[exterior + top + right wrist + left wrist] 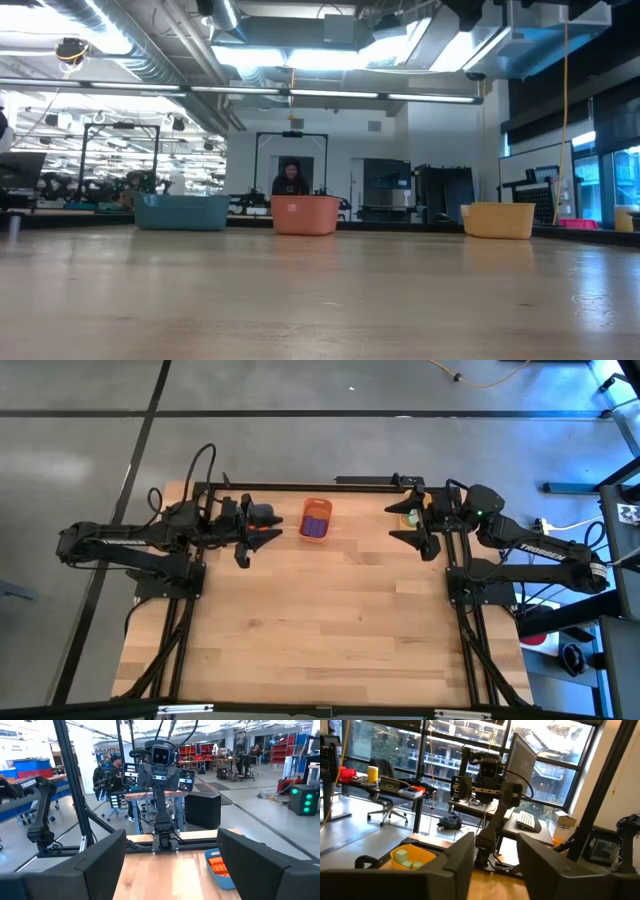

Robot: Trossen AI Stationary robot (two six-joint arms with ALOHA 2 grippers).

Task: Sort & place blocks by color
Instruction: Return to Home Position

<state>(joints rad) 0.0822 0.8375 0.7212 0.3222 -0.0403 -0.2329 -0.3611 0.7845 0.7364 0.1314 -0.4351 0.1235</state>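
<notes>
Orange-red bricks point(268, 532) point(218, 865) lie in the blue-grey tray point(265, 513) point(226, 881). Purple bricks point(316, 526) fill the orange tray point(317, 504). Mint-green cubes point(409, 861) sit in the yellow tray point(396, 865) point(408, 518). All three trays stand along the table's far edge. My left gripper point(250, 530) point(495, 865) is closing above the blue-grey tray, pointing toward the table's right. My right gripper point(405, 525) point(172, 870) hovers open over the yellow tray, pointing left. Neither holds a block.
The wooden table point(320, 620) stretches bare toward its near edge. In the low view the three trays point(305, 215) stand in a row at the far side. A person point(291, 178) sits beyond the table. Black frame rails point(300, 486) border the table.
</notes>
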